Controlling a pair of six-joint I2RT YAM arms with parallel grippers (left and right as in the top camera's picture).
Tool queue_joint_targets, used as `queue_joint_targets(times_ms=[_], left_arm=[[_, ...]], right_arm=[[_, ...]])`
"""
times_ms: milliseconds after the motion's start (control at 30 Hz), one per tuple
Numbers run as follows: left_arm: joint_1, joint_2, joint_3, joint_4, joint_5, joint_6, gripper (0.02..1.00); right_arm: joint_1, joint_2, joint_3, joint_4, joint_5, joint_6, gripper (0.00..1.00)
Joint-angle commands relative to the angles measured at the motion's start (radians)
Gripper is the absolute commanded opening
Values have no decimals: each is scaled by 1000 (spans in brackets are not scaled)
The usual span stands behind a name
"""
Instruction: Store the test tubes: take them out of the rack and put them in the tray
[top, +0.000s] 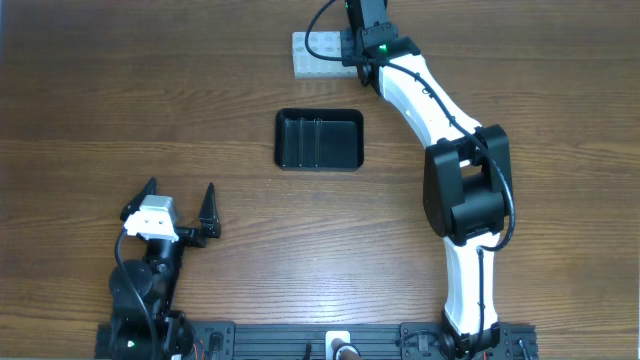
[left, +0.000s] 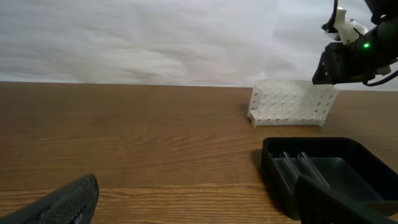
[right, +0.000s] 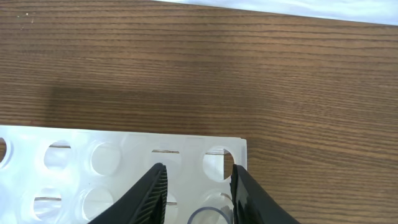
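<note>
The white rack (top: 318, 55) stands at the far side of the table, with the black tray (top: 320, 139) a little nearer. Clear test tubes (left: 298, 163) lie in the tray (left: 367, 155). My right gripper (top: 355, 55) is down over the right end of the rack (right: 93, 155). Its fingers (right: 155, 186) sit close on either side of the rim of a test tube (right: 208, 214) standing in a rack hole. Most rack holes look empty. My left gripper (top: 180, 190) rests open near the table's front left, holding nothing.
Bare wooden table (top: 120, 100) lies all around the tray and the rack. A white backdrop (left: 124, 37) rises behind the table's far edge.
</note>
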Motion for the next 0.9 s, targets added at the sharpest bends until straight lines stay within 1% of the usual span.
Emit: queue_joint_targets(times_ms=[33,133,200,467,633,900], left_arm=[[6,-6,-5,-2,13,11,1000],[6,-6,-5,-2,13,11,998],[6,-6,-5,-2,13,11,998],[6,-6,-5,-2,13,11,998],[6,-6,-5,-2,13,11,1000],[6,-6,-5,-2,13,11,1000]], right_arm=[[-6,-23,0,-8,25,-2,286],[-6,-24,0,-8,36,-2,244],[-6,-25,0,-8,47,-2,233],[-6,-26,0,-6,47,-2,174],[-6,-29,0,-4,47,-2,104],[-5,-85,0,-5,47,-2,91]])
